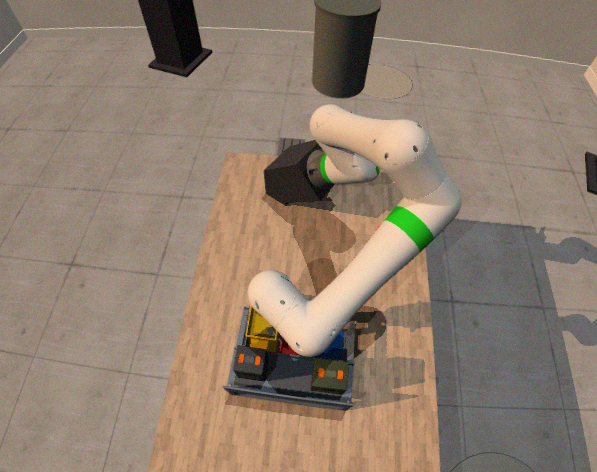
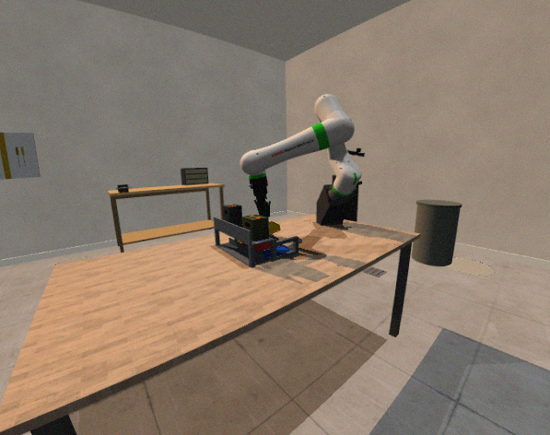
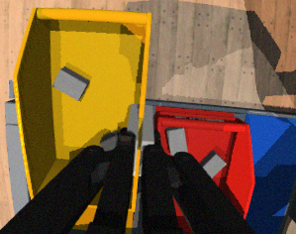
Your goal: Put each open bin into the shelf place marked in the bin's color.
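You're working at the shelf (image 1: 236, 355), with the yellow bin (image 3: 78, 116) half over its leftmost place beside the red bin (image 3: 203, 153). Your gripper (image 3: 139, 134) is clamping the yellow bin's right wall; keep it level while sliding inward.

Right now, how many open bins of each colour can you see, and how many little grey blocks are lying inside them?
Yellow open bin, its side wall pinched in the tool: 1
Red open bin: 1
Blue open bin: 0
Small grey blocks: 3, one in the yellow, two in the red
Total: 2 bins, 3 blocks
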Controlling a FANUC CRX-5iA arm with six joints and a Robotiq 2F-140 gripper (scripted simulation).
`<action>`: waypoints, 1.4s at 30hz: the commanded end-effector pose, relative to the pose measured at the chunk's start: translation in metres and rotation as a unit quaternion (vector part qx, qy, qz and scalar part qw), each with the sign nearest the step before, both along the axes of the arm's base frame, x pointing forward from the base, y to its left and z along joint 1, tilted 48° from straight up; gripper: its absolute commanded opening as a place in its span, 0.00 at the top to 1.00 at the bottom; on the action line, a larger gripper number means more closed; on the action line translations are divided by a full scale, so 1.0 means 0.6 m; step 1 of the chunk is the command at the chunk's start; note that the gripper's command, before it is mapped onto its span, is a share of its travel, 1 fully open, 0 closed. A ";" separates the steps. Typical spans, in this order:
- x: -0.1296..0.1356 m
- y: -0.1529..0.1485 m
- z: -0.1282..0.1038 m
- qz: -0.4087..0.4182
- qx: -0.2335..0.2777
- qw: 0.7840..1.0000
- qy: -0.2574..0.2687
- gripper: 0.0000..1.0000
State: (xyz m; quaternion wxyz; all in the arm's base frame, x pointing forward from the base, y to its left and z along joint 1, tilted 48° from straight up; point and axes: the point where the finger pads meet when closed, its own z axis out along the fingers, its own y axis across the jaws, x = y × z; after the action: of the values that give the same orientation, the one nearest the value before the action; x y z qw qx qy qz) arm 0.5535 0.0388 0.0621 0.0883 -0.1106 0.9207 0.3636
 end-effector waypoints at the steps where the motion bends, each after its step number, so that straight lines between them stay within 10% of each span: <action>1: 0.000 0.000 0.000 0.000 0.000 1.000 0.000 1.00; 42: 0.005 0.013 -0.013 0.000 0.000 1.000 0.000 1.00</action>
State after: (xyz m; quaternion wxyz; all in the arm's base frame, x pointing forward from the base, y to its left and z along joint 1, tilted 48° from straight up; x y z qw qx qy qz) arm 0.5563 0.0467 0.0546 0.0884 -0.1106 0.9207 0.3636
